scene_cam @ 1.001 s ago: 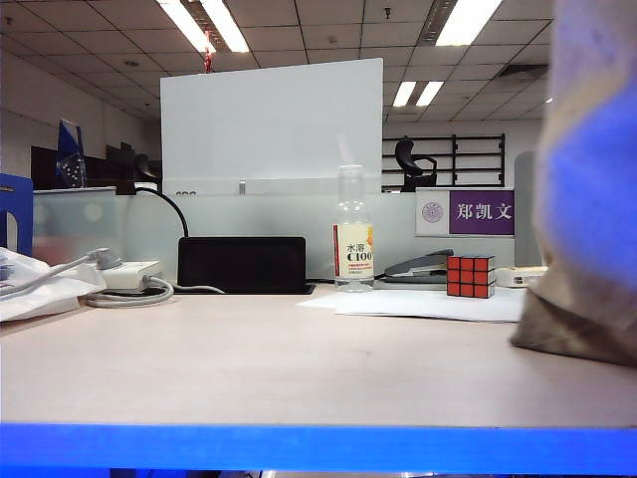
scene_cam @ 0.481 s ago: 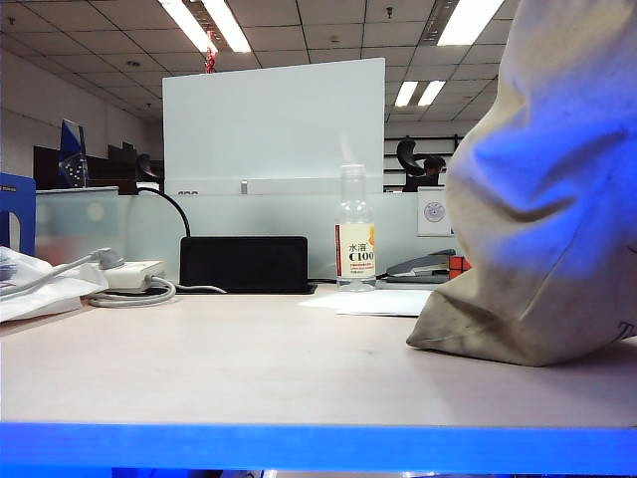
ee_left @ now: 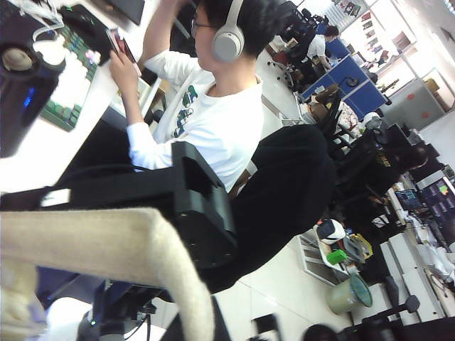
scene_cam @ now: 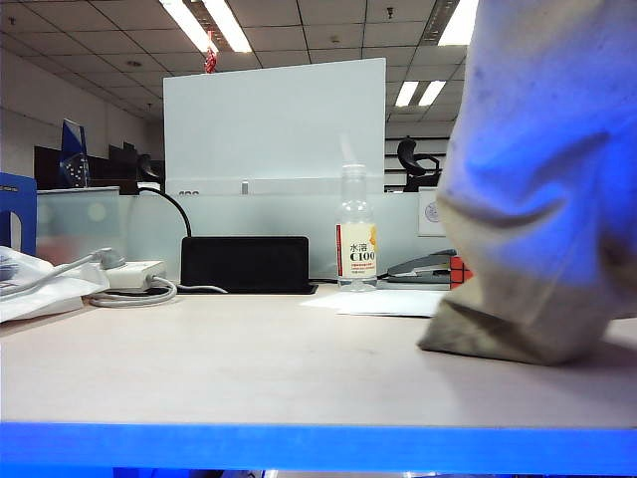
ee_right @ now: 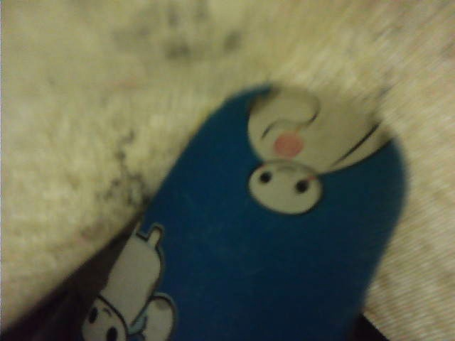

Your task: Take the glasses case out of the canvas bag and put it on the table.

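The beige canvas bag (scene_cam: 542,199) hangs at the right of the exterior view, its soiled bottom resting on the table (scene_cam: 249,368). Neither gripper shows in that view. In the left wrist view a beige strap (ee_left: 106,238) of the bag runs down into my left gripper (ee_left: 199,320), which is shut on it. The right wrist view looks inside the bag: the blue glasses case (ee_right: 284,241) with white cartoon figures fills it, lying on canvas (ee_right: 78,142). My right gripper (ee_right: 206,334) is close over the case and open, with only dark edges showing at the corners.
A clear bottle (scene_cam: 354,231), a black box (scene_cam: 245,264), a grey stapler (scene_cam: 423,267) and a sliver of a red cube (scene_cam: 458,271) stand at the back. White paper (scene_cam: 383,302) lies mid-table. A power strip (scene_cam: 129,274) and white plastic bag (scene_cam: 30,289) sit left.
The canvas bag has swung in from the right edge, covering the cube and the name sign. Its bottom has since drawn back a little to the right.
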`<state>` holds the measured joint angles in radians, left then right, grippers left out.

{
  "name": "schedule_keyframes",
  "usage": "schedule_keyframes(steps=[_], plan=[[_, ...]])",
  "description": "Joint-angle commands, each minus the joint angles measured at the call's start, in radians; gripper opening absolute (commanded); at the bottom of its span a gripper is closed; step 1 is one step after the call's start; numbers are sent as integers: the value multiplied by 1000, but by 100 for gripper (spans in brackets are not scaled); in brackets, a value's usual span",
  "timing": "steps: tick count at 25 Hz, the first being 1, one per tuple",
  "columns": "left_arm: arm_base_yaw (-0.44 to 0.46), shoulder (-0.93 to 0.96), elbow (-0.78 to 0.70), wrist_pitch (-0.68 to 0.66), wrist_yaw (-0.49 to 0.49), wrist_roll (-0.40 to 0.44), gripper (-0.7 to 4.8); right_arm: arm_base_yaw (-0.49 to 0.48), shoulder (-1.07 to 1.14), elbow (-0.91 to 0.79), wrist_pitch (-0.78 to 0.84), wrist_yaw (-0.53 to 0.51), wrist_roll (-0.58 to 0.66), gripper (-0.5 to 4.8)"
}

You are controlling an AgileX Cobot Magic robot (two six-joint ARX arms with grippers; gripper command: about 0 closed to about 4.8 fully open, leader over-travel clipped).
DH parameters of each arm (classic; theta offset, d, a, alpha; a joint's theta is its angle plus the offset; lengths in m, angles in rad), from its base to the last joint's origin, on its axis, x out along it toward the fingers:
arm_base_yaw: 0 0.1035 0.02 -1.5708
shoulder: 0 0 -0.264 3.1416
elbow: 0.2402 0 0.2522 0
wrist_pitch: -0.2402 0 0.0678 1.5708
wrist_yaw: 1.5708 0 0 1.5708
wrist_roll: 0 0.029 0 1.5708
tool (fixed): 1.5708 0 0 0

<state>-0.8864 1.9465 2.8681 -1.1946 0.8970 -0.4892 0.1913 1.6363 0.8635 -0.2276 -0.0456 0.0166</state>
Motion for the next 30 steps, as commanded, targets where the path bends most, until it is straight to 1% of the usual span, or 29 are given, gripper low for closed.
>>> schedule_keyframes(steps=[1, 3, 4, 5, 7, 8, 10, 11, 12, 14, 15, 16, 17, 18, 20, 21, 22, 23, 24, 25, 26, 27, 28, 29, 30], plan=[[37, -14, 5, -23, -6, 48, -5, -22, -169, -23, -246, 108, -8, 479], [50, -16, 6, -32, -6, 48, -5, -51, -216, -23, -246, 102, 17, 479], [50, -22, 11, -31, -7, 51, -5, -86, -192, -26, -249, 92, 17, 479], [50, -26, 11, -35, -6, 70, -5, -98, -143, -26, -258, 85, 16, 479], [50, -26, 11, -40, -18, 71, -5, -97, -60, -25, -246, 89, 13, 479], [50, -26, 11, -41, -26, 71, -5, -97, 8, -25, -232, 65, 14, 479], [50, -26, 11, -43, -30, 76, -5, -97, 78, -24, -233, 38, 14, 479], [50, -26, 11, -50, -58, 99, -5, -90, 112, -24, -253, -38, 15, 266], [50, -26, 11, -56, -84, 101, -5, -87, 115, -24, -254, -92, 22, 199], [52, -26, 10, -77, -153, 153, -5, -65, 93, -22, -238, -161, 40, 196], [55, -26, 10, -113, -234, 195, -5, -51, 61, -21, -226, -225, 42, 165], [65, -19, 10, -150, -332, 245, -5, -42, 26, -20, -219, -261, 45, 143], [77, -9, 10, -170, -397, 254, -5, -31, -10, -16, -216, -276, 46, 144], [111, 22, 10, -182, -478, 253, -5, -14, -77, -6, -217, -309, 47, 144], [185, 58, 10, -150, -518, 246, -5, 12, -174, 5, -217, -329, 64, 144], [251, 94, 10, -93, -605, 233, -5, 24, -254, 11, -220, -350, 68, 143], [292, 114, 10, -59, -659, 218, -5, 24, -297, 16, -217, -382, 70, 143], [351, 150, 10, -9, -723, 181, -5, 24, -378, 21, -217, -440, 79, 143], [385, 182, 10, 35, -715, 134, -5, 23, -424, 27, -217, -497, 87, 144], [406, 218, 10, 102, -687, 86, -5, 23, -457, 35, -217, -570, 87, 143], [406, 249, 10, 178, -687, 93, -5, 24, -487, 40, -216, -653, 90, 144], [406, 277, 10, 219, -697, 97, -5, 34, -509, 40, -213, -678, 117, 144], [406, 303, 10, 204, -694, 96, -5, 39, -530, 40, -211, -672, 119, 144], [406, 320, 10, 134, -711, 108, -5, 38, -551, 40, -204, -669, 118, 144], [406, 333, 10, 44, -778, 182, -5, 38, -571, 42, -201, -672, 119, 144]])
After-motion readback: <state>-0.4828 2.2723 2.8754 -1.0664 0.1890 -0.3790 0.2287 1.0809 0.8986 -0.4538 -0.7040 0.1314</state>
